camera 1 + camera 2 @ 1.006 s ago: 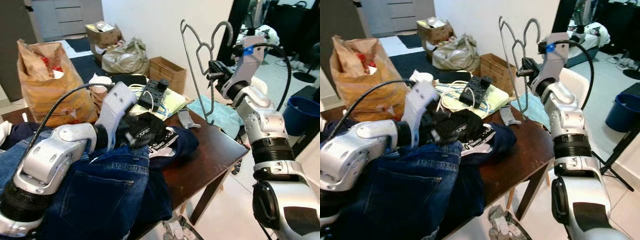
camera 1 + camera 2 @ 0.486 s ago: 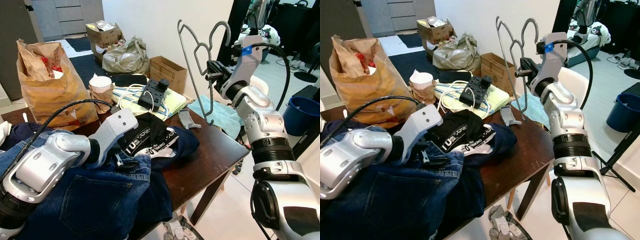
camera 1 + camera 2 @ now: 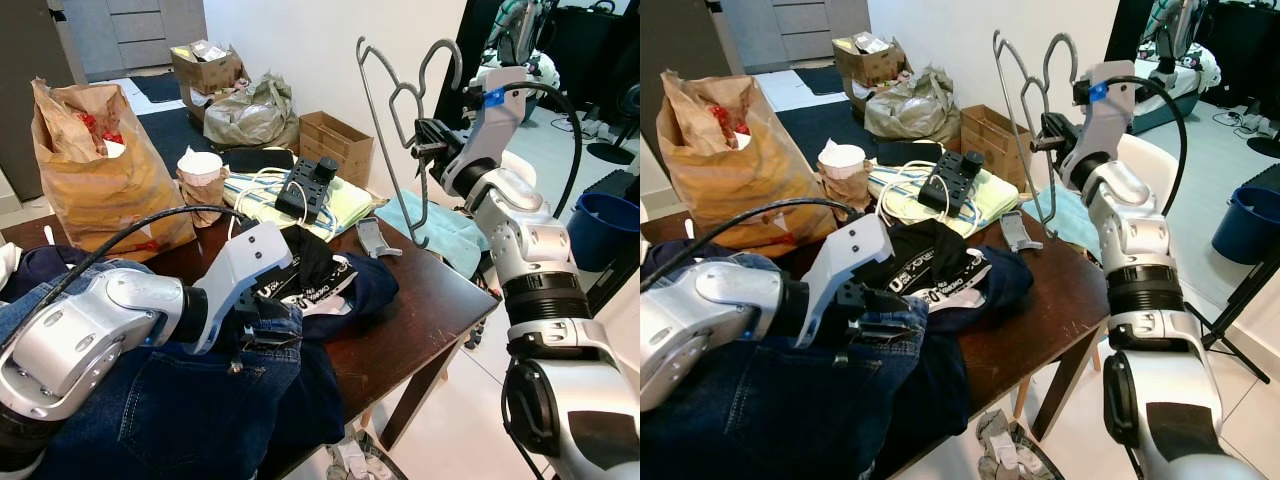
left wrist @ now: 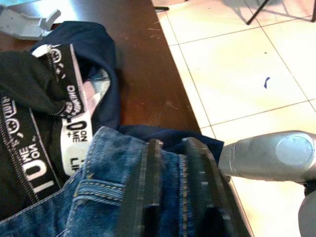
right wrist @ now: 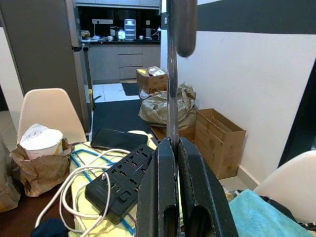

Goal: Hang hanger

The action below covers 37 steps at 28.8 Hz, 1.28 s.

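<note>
Our right gripper (image 3: 428, 140) sits in the upper right of the head views, its two black fingers (image 5: 167, 197) pressed together on the wire of the grey metal hanger (image 3: 398, 110). The hanger stands nearly upright in the air, its hooked top near the upper edge of the frame and its lower bend hanging above the far right corner of the dark wooden table (image 3: 420, 300), just over a light blue towel (image 3: 447, 228).

Our left gripper (image 3: 878, 312) lies low in the lower left of the frame, its fingers (image 4: 148, 197) close together and resting on the waistband of the blue jeans (image 3: 200, 400) heaped on the near side of the table. Whether they pinch the denim we cannot tell.

Just beyond the jeans lies dark clothing with a white lettered band (image 3: 940, 270). Toward the middle of the frame a black power strip (image 3: 305, 190) with a white cable rests on a pale yellow cloth (image 3: 975, 205). A small grey clip (image 3: 368, 238) lies beside it. A large brown paper bag (image 3: 100, 170) stands in the upper left, with a paper cup (image 3: 201, 165) next to it. A blue bucket (image 3: 606, 225) stands on the floor at the right edge.
</note>
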{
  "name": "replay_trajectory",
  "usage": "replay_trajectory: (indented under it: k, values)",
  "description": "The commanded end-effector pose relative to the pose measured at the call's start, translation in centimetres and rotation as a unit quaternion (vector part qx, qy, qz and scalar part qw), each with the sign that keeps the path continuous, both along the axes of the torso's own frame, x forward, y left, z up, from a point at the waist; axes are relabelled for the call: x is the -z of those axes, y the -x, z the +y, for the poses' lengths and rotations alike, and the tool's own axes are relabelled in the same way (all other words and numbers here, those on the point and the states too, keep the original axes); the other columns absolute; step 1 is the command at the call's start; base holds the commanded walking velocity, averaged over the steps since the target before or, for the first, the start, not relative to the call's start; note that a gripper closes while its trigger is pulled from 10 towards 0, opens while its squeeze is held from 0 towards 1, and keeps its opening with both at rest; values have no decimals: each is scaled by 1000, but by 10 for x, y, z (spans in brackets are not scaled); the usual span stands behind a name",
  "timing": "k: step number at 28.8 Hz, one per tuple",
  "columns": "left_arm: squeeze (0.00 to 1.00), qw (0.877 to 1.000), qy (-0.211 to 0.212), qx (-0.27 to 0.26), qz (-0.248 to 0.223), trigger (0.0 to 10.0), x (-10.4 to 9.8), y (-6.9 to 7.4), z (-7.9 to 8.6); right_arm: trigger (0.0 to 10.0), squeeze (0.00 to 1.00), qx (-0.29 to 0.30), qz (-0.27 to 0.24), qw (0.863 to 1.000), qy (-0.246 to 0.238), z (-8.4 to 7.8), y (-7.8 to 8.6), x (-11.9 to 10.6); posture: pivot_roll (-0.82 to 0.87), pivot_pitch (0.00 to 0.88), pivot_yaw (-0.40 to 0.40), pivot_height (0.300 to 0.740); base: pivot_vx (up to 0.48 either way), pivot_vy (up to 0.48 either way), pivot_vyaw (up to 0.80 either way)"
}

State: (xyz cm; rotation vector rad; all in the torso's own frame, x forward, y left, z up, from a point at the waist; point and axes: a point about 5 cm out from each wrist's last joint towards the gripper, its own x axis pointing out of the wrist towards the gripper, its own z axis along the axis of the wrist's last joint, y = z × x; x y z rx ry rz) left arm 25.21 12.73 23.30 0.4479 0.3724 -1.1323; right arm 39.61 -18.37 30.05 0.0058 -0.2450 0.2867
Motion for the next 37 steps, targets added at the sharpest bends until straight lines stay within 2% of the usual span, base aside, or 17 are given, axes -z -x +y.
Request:
replay_trajectory:
  k: [1,7,9,10,11,13,14,16,18,20,21,25,26,27,30,31,37]
  values:
    - [0,1000,-21,-3,12,0,4,2,5,10000,0,-1,-6,1000,7,0,0,-6,-74,0,-52,740,0,0,0]
    - [0,997,-78,-28,9,0,8,3,21,10000,0,1,-8,1000,8,-1,0,-7,-74,0,-52,740,0,0,0]
    - [0,987,-48,-115,-102,0,-25,-20,39,10000,0,2,-10,1000,8,-1,0,-8,-73,0,-53,740,0,0,0]
    - [0,987,-48,-115,-102,0,-25,-20,39,10000,0,2,-10,1000,8,-1,0,-8,-73,0,-53,740,0,0,0]
    - [0,976,-28,-153,-152,0,-41,-28,47,10000,0,2,-11,1000,7,-1,-1,-8,-73,0,-53,740,0,0,0]
    - [0,976,-28,-153,-152,0,-41,-28,47,10000,0,2,-11,1000,7,-1,-1,-8,-73,0,-53,740,0,0,0]
    - [0,955,25,-191,-226,0,-70,-35,55,10000,0,2,-11,1000,7,-1,-1,-8,-68,0,-55,740,0,0,0]
    - [0,955,25,-191,-226,0,-70,-35,55,10000,0,2,-11,1000,7,-1,-1,-8,-68,0,-55,740,0,0,0]
    - [0,920,165,-184,-303,0,-120,-22,61,10000,0,2,-12,1000,5,-1,-2,-9,-63,0,-58,740,0,0,0]
    - [0,920,165,-184,-303,0,-120,-22,61,10000,0,2,-12,1000,5,-1,-2,-9,-63,0,-58,740,0,0,0]
    - [0,910,205,-166,-321,0,-132,-13,62,10000,0,2,-13,1000,5,0,-2,-9,-60,0,-60,740,0,0,0]
    - [0,910,226,-143,-316,0,-135,-6,62,10000,0,1,-13,1000,4,0,-2,-10,-58,0,-59,740,0,0,0]
    - [0,926,220,-111,-287,0,-124,-2,58,10000,0,0,-13,1000,4,1,-3,-10,-55,0,-60,740,0,0,0]
    - [733,942,219,-95,-237,10000,-107,-3,56,10000,0,-1,-14,1000,4,2,-3,-10,-55,0,-62,740,0,0,0]
    - [733,950,220,-86,-202,10000,-95,-5,54,10000,0,-1,-14,1000,4,2,-3,-10,-55,0,-62,740,0,0,0]
    - [1000,962,210,-83,-156,10000,-75,-11,54,10000,0,-2,-13,1000,4,3,-3,-10,-57,0,-67,740,0,0,0]
    - [1000,968,227,-83,-72,10000,-34,-33,56,10000,0,-2,-12,1000,5,3,-4,-11,-53,0,-69,740,0,0,0]
